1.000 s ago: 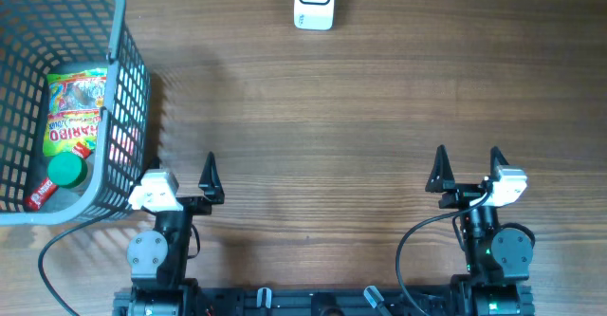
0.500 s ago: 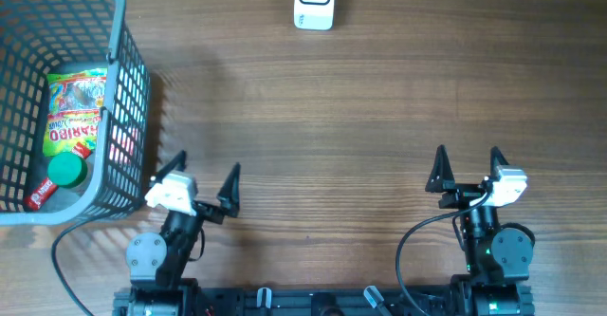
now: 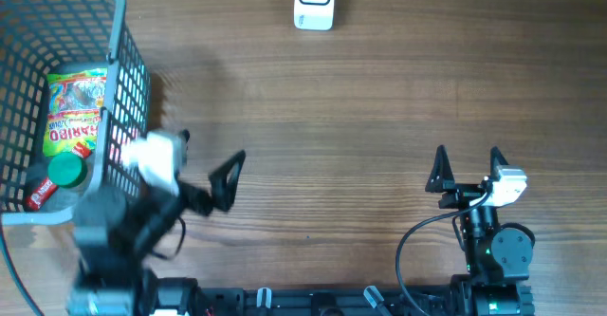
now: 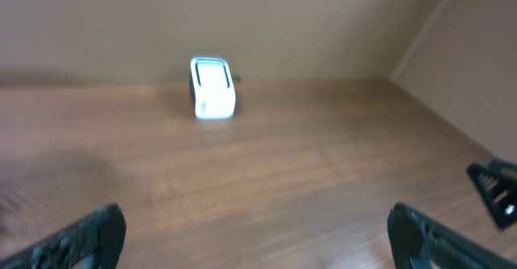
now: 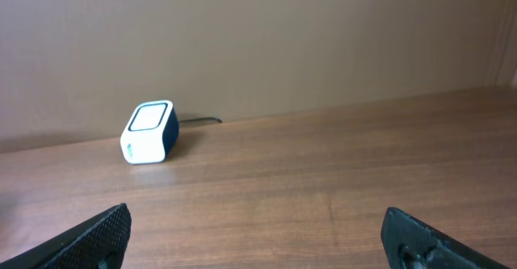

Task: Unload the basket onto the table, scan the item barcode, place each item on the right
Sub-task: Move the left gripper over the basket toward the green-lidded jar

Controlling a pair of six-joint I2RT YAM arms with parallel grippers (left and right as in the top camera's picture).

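The main risk was the basket (image 3: 123, 60) wall. The left gripper (image 3: 211, 150) stood just outside it, jaws spread wide and holding nothing, and its outer finger (image 3: 183, 138) was up in the air, clear of the mesh. A reach made too low would likely have caught the rim or a finger in the grid and dragged the basket. The bag of sweets (image 3: 74, 112) lay beyond the wall, on the outer side of the left jaws, with a green-capped bottle (image 3: 64, 170) at its near end. A careless pinch could have taken both, or crumpled the bag so its barcode would not lie flat. Which face carried the barcode could not be told. The scanner (image 3: 314, 1) stood well ahead of both sets of jaws, roughly between them, so a loosely held bag might have slipped on the long carry.

The left arm was blurred overhead and turned askew, its jaws pointing forward and inward across the table (image 3: 360, 117). The right gripper (image 3: 467, 155) rested near the front edge, pointing straight ahead, jaws wide and empty.
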